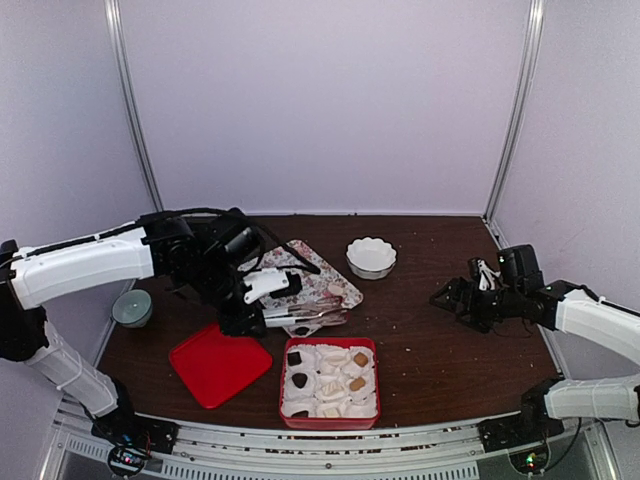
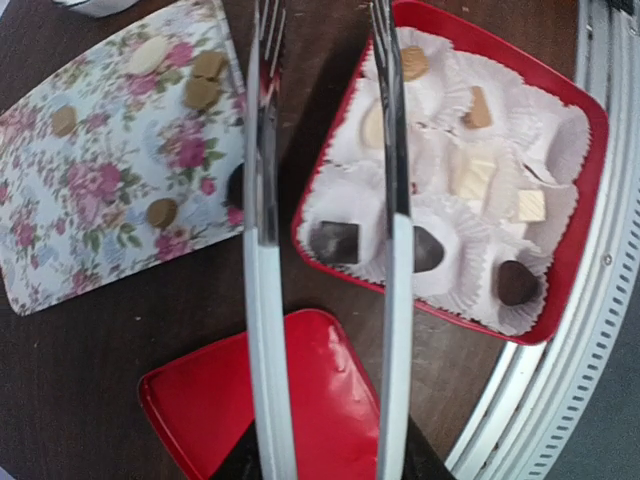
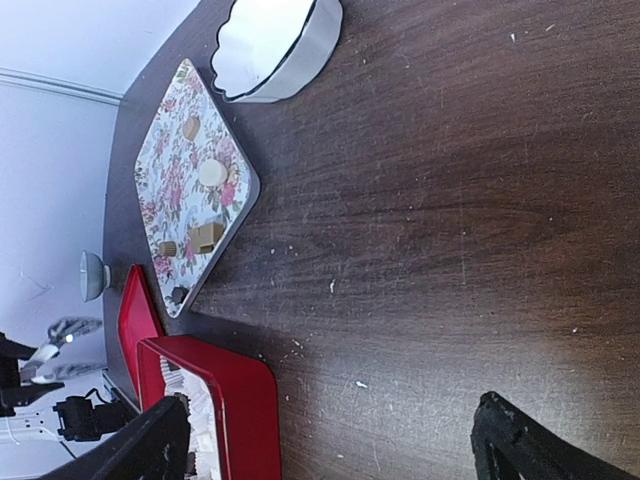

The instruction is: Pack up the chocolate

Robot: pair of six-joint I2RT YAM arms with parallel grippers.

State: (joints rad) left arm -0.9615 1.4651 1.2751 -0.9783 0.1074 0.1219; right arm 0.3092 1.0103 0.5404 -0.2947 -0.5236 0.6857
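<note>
Risk-wise, you're holding the long metal tongs in the left gripper, tips standing apart with nothing between them, hanging over the gap between the flower-print tray and the red square tin. Small brown and tan chocolate pieces are sitting on the tray at upper left, with more in the white paper cups at right. Squeezing off-centre could be flicking the dark one at the tray's edge onto the table, or snagging a cup.

We see only part of one dark brown chocolate piece at the edge of the flowered tray (the long silver tongs cover it); the right wrist view crops the red square box.
</note>
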